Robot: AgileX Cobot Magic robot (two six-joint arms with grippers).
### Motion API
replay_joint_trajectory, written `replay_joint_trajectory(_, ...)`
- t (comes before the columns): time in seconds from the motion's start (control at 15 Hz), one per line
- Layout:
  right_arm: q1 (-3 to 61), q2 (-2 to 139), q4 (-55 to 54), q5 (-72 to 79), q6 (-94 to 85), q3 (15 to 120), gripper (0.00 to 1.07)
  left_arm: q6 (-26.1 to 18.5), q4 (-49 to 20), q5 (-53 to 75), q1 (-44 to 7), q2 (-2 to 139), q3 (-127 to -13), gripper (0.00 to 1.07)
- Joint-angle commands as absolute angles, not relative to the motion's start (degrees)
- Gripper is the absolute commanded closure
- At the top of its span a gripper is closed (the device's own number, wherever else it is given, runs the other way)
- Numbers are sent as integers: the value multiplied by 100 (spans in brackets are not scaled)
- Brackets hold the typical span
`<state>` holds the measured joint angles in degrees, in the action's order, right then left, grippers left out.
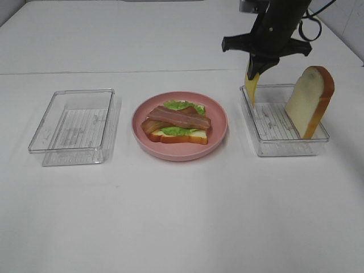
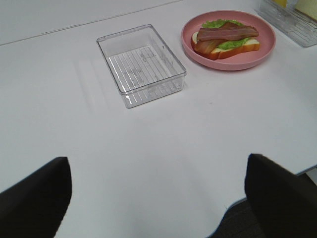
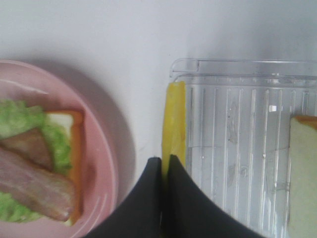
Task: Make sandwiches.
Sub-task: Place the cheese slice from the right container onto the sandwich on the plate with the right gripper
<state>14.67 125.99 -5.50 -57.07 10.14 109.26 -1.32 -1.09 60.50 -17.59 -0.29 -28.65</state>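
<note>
Bright, even light from above on the white table (image 1: pixel 182 227), with soft, faint shadows. Close up, the right gripper (image 3: pixel 162 159) and yellow cheese slice (image 3: pixel 174 119) look blurred; the wider views are sharper.

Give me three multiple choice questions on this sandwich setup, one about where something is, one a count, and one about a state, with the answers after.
1. Where is the spare bread slice?
A. flat on the tabletop
B. held up in the air
C. leaning in the right tray

2. How many clear trays are in view?
A. two
B. three
C. four

3. What is the right gripper doing?
A. hanging open
B. shut on the cheese slice
C. shut on a fork

Answers:
1 C: the slice stands tilted on edge inside that tray.
2 A: one tray sits on each side of the pink plate.
3 B: it is closed on the top edge of the yellow slice, which hangs down from it.
</note>
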Motion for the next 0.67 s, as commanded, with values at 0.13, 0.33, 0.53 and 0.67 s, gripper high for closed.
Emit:
replay_joint_trajectory(0.13, 1467, 12066, -1301, -5964, 607, 10978, 107, -132, -166, 5987, -1782, -155, -2859, 17)
replay_joint_trajectory(0.33, 1478, 12015, -2974, -6217, -97, 10938, 107, -132, -166, 5987, -1782, -155, -2859, 17)
replay_joint_trajectory(0.53, 1828, 12330, -4400, -6022, -688, 10646, 107, -138, -166, 5987, -1782, -155, -2859, 17)
replay_joint_trajectory(0.67, 2023, 12662, -4790, -5861, -688, 10646, 107, -138, -166, 5987, -1782, -155, -2859, 17)
